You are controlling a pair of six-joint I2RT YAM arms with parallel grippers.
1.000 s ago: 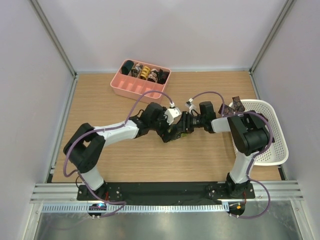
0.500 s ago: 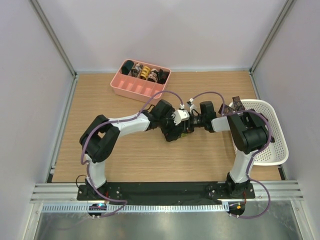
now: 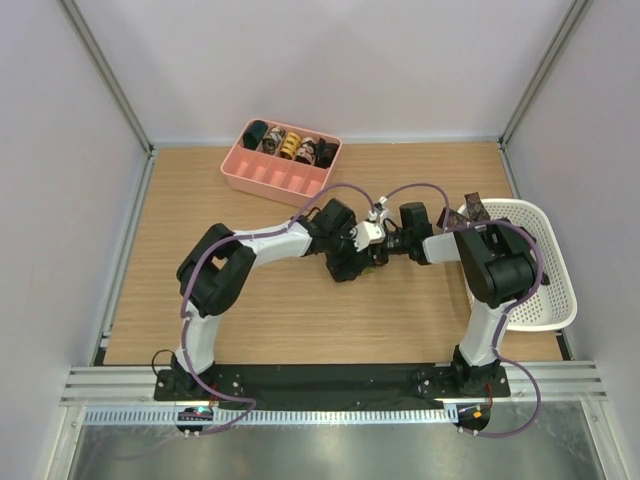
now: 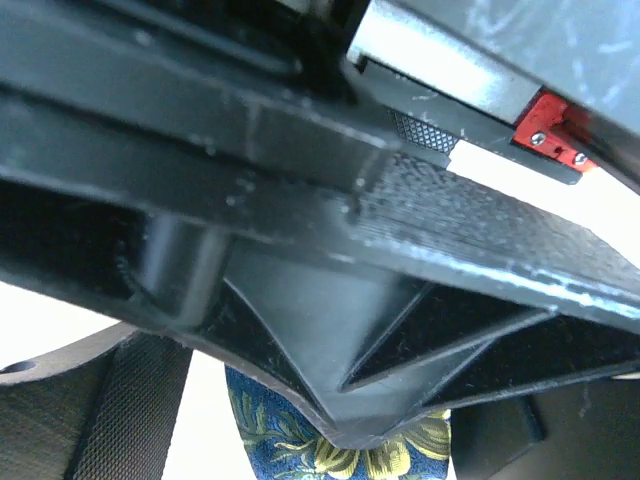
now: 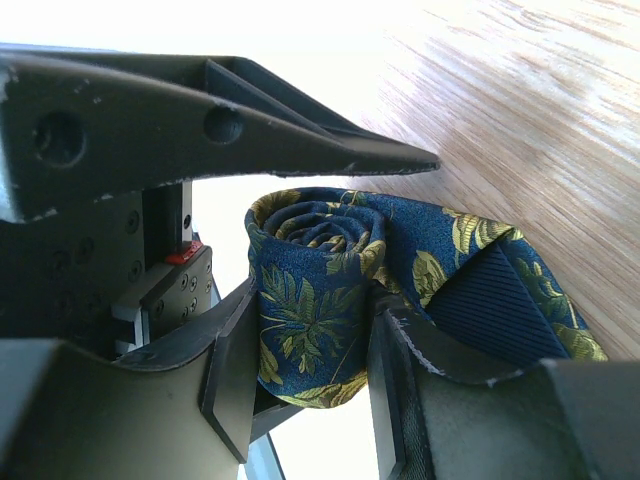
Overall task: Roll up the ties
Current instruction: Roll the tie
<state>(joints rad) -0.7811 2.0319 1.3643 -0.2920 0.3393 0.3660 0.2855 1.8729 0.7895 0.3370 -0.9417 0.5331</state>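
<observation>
The right gripper (image 5: 312,372) was clamped on the tie (image 5: 310,270), a navy one with yellow-green leaves, wound into a tight coil. Its two fingers (image 5: 232,380) stood about half apart and pressed the coil from either side, so the roll sat upright between them with its spiral end facing the wrist camera. The loose tail ran off past the far finger, with a fold of ribbed dark lining showing, and lay over the table (image 5: 520,130).

The left gripper (image 3: 355,258) met the right one nose to nose at mid-table. Its jaws looked spread: one pointed finger (image 5: 300,140) reached over the top of the coil with a gap of light under it, not touching. The other finger could not be made out. From the left wrist, only a scrap of the same print (image 4: 290,440) showed below the right gripper's dark body, which filled the view.

Behind them a pink tray (image 3: 262,178) held a row of coils (image 3: 290,145). A white basket (image 3: 545,300) sat at the right edge.
</observation>
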